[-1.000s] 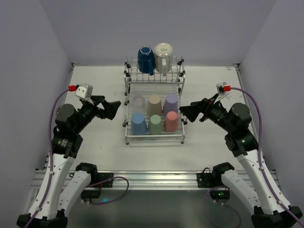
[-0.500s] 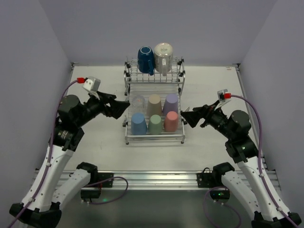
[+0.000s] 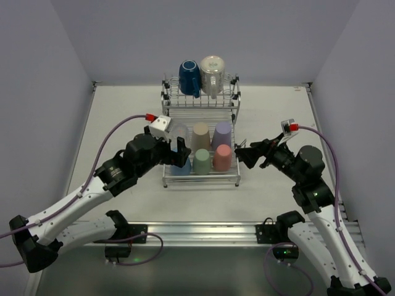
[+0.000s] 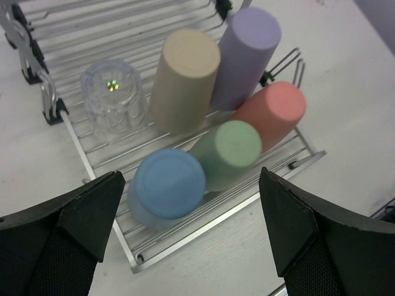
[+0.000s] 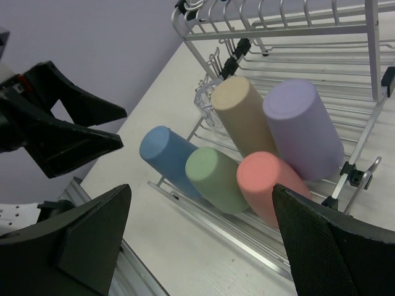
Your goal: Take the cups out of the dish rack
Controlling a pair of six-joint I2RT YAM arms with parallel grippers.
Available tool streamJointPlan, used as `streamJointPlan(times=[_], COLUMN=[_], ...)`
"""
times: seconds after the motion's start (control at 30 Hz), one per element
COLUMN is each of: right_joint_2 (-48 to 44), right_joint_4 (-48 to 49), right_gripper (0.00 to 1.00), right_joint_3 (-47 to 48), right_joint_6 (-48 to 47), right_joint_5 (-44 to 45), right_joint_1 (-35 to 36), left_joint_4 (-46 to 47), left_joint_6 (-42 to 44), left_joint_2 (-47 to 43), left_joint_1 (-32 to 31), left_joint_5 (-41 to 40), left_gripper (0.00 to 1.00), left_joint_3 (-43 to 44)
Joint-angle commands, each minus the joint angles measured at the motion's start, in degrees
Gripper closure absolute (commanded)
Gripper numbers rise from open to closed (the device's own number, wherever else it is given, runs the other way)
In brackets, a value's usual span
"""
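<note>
Six tumblers (image 4: 185, 80) fill rack (image 3: 200, 114) front; left jaws apart over blue tumbler (image 4: 170, 183); right jaws apart outside edge.

dish rack (image 4: 111, 34): bright chrome metal wire, shiny, with small black clips at the joints
light blue tumbler (image 4: 168, 185), green tumbler (image 4: 229, 151), pink tumbler (image 4: 271, 114), tan tumbler (image 4: 184, 77), lavender tumbler (image 4: 244, 52): opaque plastic, smooth, matt
clear tumbler (image 4: 112, 98): see-through, glossy, glinting on its base
dark-blue mug (image 3: 189, 78): glossy, with bright highlights
clear glass mug (image 3: 212, 75): transparent, shiny
table (image 4: 345, 92): smooth, matt off-white
left gripper (image 4: 191, 179) fingers (image 4: 62, 234): matt black, inner faces finely meshed
</note>
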Motion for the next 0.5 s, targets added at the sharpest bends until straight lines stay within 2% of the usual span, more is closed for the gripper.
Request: streamJointPlan(times=[0.0, 0.17, 0.47], right_joint_2=[0.19, 0.1, 1.16], right_joint_4=[1.04, 0.78, 1.74], right_gripper=[0.01, 0.01, 0.01], right_joint_3=[-0.73, -0.99, -1.87], right_joint_6=[-0.82, -0.9, -0.38], right_joint_5=[0.69, 0.43, -0.45], right_joint_1=[0.3, 0.3, 0.48], left_joint_4=[1.37, 4.98, 9.72], left_joint_6=[-0.3, -1.53, -0.04], left_joint_2=[0.29, 2.67, 8.11], left_joint_1=[-0.65, -1.79, -1.97], left_joint_5=[-8.86, -10.95, -10.79], left_gripper=[0.0, 0.0, 0.0], left_joint_3=[-4.12, -8.51, -9.48])
